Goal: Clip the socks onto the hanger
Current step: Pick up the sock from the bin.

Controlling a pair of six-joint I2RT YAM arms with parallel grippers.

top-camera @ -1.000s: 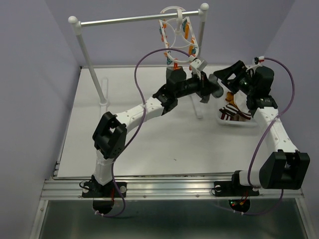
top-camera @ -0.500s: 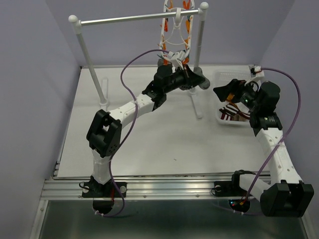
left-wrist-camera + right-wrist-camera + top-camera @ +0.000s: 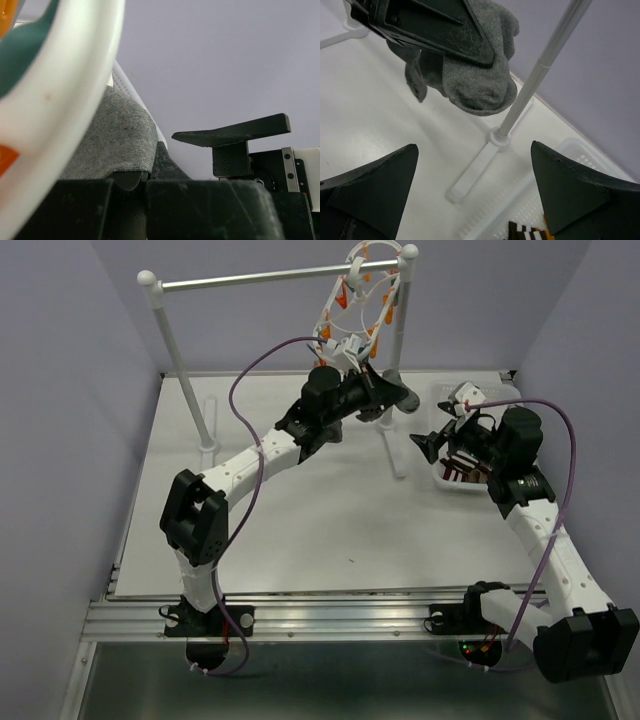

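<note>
The left gripper (image 3: 388, 397), jaws clenched on a grey sock (image 3: 479, 82), held it just under the hanger (image 3: 358, 302) at twelve o'clock, seemingly to meet a clip. The right gripper (image 3: 443, 425), jaws released, hovered at three o'clock by the basket (image 3: 468, 489).

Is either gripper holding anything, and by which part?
The left gripper is shut on a grey sock, pinched partway along; its rounded end hangs free. The right gripper is open, holding nothing.
</note>
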